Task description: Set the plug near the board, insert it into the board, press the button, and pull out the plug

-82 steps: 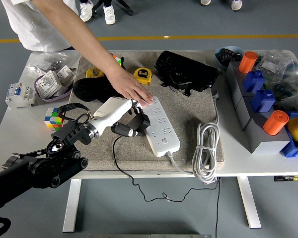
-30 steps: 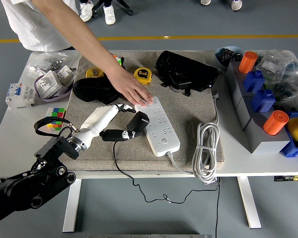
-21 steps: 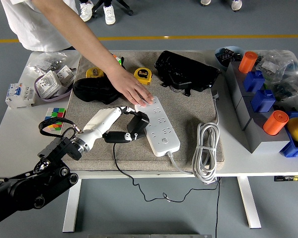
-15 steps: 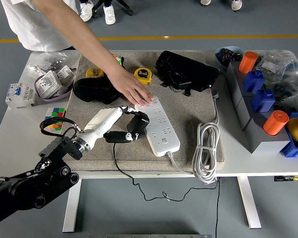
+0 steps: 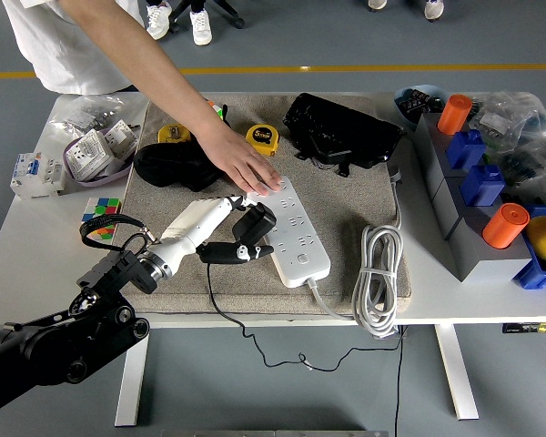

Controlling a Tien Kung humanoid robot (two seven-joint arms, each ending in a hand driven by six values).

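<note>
A white power strip [image 5: 293, 229] lies on the grey mat [image 5: 341, 196], with a person's hand [image 5: 247, 166] pressing down its far end. My left hand [image 5: 235, 229] comes in from the lower left, its white fingers shut on the black plug [image 5: 256, 224]. The plug is tilted against the strip's left edge, beside the sockets. Its thin black cord [image 5: 237, 328] trails off the table's front edge. My right hand is out of view.
Two yellow tape measures [image 5: 262, 138], a black pouch [image 5: 168, 166] and a black bag [image 5: 338, 132] lie on the mat's far part. A coiled white cable [image 5: 376, 278] sits right of the strip. A Rubik's cube [image 5: 100, 215] is at left; blue bins [image 5: 480, 182] and orange cylinders at right.
My left hand has shifted right and forward with the plug, bringing it closer against the strip's left edge. The person's hand has stayed on the strip's far end.
</note>
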